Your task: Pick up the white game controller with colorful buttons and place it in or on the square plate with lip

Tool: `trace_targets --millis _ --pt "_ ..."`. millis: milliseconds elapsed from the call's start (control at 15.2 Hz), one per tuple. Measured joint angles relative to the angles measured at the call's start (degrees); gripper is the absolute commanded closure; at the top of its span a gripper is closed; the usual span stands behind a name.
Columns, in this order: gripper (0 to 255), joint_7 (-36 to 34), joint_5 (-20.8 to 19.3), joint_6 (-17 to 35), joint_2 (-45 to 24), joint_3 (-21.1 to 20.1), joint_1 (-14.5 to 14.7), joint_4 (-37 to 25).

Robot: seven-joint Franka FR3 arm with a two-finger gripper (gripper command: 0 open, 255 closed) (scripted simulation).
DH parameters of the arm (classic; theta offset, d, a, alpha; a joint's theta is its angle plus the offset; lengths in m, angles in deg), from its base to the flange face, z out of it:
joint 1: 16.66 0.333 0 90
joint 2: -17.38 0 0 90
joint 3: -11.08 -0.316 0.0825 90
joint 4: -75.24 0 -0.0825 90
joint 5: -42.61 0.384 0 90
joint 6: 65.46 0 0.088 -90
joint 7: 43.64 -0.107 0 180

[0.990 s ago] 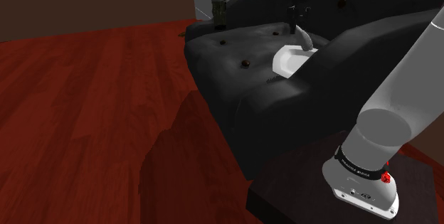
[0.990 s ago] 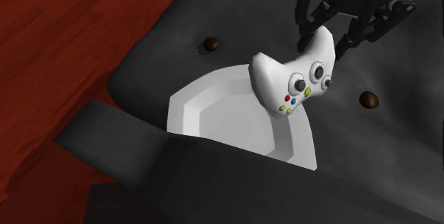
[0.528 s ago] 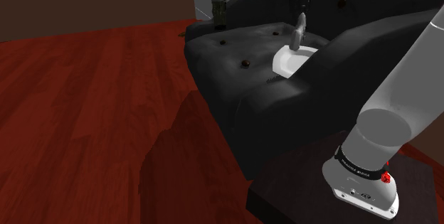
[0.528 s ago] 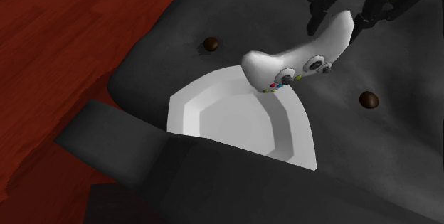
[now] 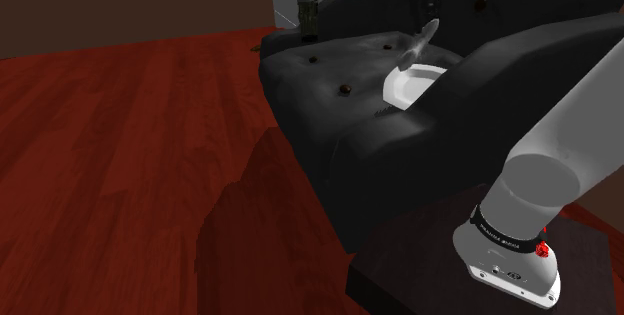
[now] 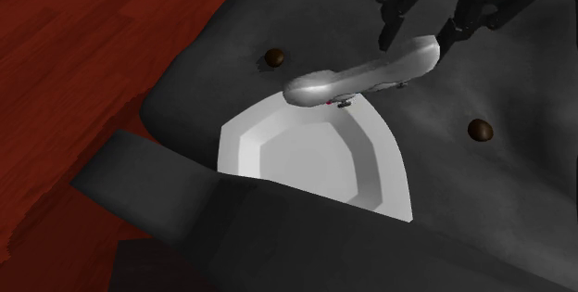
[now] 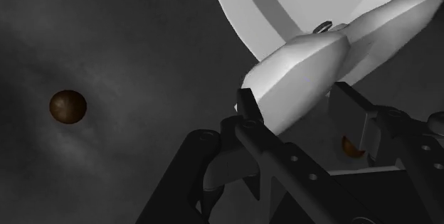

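Shine runs along the smooth, rounded white game controller (image 6: 363,75), which hangs nearly level and face down. A thumbstick and a red button peek from its underside in the second exterior view. The black gripper (image 6: 419,42) has its jaws clamped on one handle, and the other end reaches out above the far rim of the square plate (image 6: 306,156). The plate is white, with clipped corners and a raised sloping lip, and it sits on a dark grey tufted sofa seat (image 6: 222,68) dotted with round brown studs (image 6: 275,57). The wrist view shows the angular fingers (image 7: 247,105) flanking the handle, with the plate beyond. The shoulder view adds the white arm (image 5: 560,153) and the reddish grained wood floor (image 5: 120,143). Whether the low end touches the rim I cannot tell.
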Motion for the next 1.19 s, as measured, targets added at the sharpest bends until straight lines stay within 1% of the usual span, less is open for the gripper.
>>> trace_targets --millis 330,462,594,924,1188 --pt "255 -5.77 -1.3 1.59 10.91 -3.79 0.88 11.96" --pt "255 -7.56 -1.19 2.43 13.64 -5.1 1.12 15.43" --pt "255 -8.05 -1.31 3.93 14.82 -5.42 1.08 18.11" --pt "255 -8.1 -1.73 7.84 15.6 -5.16 0.82 22.33" --pt "255 -8.03 -1.76 8.71 15.5 -5.04 0.85 23.1"
